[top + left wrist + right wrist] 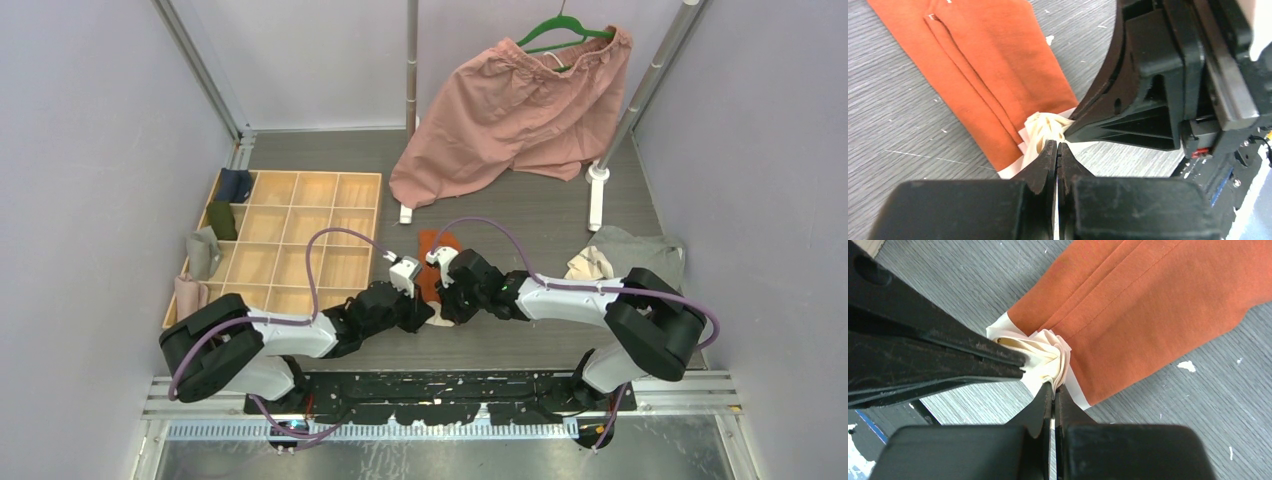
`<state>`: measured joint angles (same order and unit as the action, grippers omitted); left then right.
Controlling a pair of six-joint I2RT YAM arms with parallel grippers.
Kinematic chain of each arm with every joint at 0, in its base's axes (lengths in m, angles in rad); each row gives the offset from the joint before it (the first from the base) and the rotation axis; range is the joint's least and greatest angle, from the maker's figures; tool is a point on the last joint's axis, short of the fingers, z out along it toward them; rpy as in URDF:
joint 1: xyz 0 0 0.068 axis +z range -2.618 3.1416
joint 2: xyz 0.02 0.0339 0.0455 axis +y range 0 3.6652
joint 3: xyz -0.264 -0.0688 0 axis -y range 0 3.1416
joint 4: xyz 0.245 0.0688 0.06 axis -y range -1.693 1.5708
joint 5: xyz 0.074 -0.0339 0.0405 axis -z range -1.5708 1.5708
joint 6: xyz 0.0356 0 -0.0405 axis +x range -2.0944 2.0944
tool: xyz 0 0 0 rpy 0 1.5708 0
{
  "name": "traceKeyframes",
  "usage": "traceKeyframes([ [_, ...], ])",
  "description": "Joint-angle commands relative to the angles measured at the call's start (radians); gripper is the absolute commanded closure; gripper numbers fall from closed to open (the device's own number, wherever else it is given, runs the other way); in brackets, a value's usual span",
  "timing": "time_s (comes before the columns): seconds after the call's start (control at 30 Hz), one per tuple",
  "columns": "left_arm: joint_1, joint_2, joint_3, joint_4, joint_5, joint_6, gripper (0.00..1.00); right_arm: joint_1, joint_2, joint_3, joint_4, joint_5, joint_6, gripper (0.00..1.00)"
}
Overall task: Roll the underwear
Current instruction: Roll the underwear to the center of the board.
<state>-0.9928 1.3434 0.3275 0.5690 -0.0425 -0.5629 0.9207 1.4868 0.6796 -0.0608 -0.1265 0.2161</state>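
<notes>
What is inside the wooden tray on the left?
The wooden tray holds, in its left column, a navy cloth, a dark green cloth, a grey cloth and a pink cloth. Other visible compartments show bare wood. The left arm covers part of the nearest row.

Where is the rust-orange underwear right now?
Top view: the rust-orange underwear lies mid-table, right of the wooden tray, its cream trim pinched by both arms' jaws.

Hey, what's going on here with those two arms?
Both arms are working on the rust-orange underwear, which lies folded into a long strip on the grey table. The left gripper and right gripper are each pinched shut on its bunched cream-white trim at the near end. The roll is barely begun.
</notes>
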Motion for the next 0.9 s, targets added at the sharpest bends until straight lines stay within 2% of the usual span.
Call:
traceKeyframes([
  [0.0, -0.001, -0.015, 0.041, -0.032, -0.082, 0.031, 0.99, 0.0, 0.036, 0.008, -0.042, -0.008, -0.015, 0.95],
  [0.27, -0.001, 0.025, 0.048, -0.027, -0.097, 0.022, 0.99, 0.001, 0.039, 0.012, -0.048, -0.01, -0.016, 0.95],
  [0.67, 0.0, 0.037, 0.071, -0.121, -0.159, 0.007, 0.99, 0.0, 0.042, 0.024, -0.062, -0.013, -0.018, 0.93],
  [0.87, 0.0, 0.06, 0.098, -0.191, -0.196, -0.005, 0.99, 0.001, 0.037, 0.03, -0.064, -0.009, -0.01, 0.87],
])
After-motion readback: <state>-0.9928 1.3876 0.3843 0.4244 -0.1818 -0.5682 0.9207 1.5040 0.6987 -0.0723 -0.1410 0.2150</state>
